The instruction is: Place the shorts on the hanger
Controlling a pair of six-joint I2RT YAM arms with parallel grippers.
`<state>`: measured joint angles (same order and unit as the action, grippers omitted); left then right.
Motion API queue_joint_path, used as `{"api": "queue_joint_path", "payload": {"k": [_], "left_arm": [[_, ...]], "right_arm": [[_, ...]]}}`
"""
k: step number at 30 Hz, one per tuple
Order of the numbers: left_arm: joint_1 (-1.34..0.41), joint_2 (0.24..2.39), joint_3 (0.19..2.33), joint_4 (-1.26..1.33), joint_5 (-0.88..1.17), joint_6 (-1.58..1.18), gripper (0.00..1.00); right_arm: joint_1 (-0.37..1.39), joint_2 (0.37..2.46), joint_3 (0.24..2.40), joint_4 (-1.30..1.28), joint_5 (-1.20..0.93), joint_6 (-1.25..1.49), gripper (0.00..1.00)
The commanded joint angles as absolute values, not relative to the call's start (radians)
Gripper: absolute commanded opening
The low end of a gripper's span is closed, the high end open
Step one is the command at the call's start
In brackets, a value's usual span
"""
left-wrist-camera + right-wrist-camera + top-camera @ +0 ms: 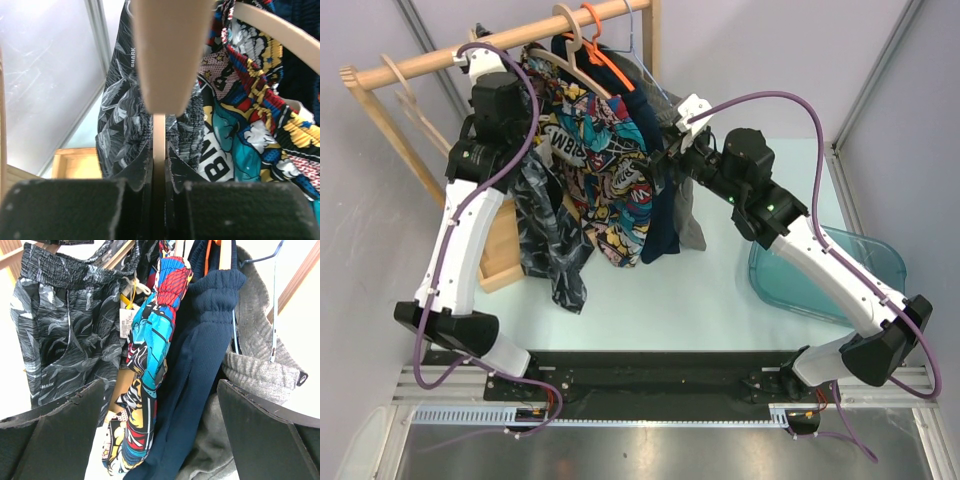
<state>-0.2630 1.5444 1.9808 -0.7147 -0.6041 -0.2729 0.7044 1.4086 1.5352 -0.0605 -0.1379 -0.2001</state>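
Observation:
The dark marbled shorts (545,235) hang below my raised left arm, to the left of the comic-print shorts. In the left wrist view my left gripper (159,162) is shut on a thin edge of the pale wooden hanger (170,55), with the shorts (125,110) draped just beyond the jaws. In the top view the left gripper (523,98) is up by the rack rail. My right gripper (666,150) is open and empty, facing the hung clothes. The right wrist view (160,385) shows the shorts (65,330) at the left with a white tag (127,322).
Comic-print shorts (605,170), a navy garment (665,215) and a grey garment (693,225) hang from the wooden rail (430,60). An orange hanger (605,45) and spare wooden hangers (408,90) are on the rail. A teal bin (840,270) sits at the right.

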Motion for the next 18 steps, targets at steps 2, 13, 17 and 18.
{"api": "queue_joint_path", "payload": {"k": [2, 13, 17, 18], "left_arm": [[-0.279, 1.496, 1.899, -0.706, -0.543, -0.313, 0.16], [-0.296, 1.353, 1.746, -0.574, -0.456, -0.264, 0.48], [-0.313, 1.306, 1.717, -0.516, -0.454, -0.213, 0.57], [-0.325, 1.287, 1.709, -0.502, -0.457, -0.201, 0.59]], "right_arm": [[0.701, 1.381, 1.534, -0.066, -0.129, -0.212, 1.0], [0.695, 1.361, 1.522, -0.087, -0.132, -0.207, 1.0], [0.693, 1.355, 1.513, -0.087, -0.132, -0.196, 1.0], [0.693, 1.355, 1.509, -0.087, -0.132, -0.193, 1.0]]}}
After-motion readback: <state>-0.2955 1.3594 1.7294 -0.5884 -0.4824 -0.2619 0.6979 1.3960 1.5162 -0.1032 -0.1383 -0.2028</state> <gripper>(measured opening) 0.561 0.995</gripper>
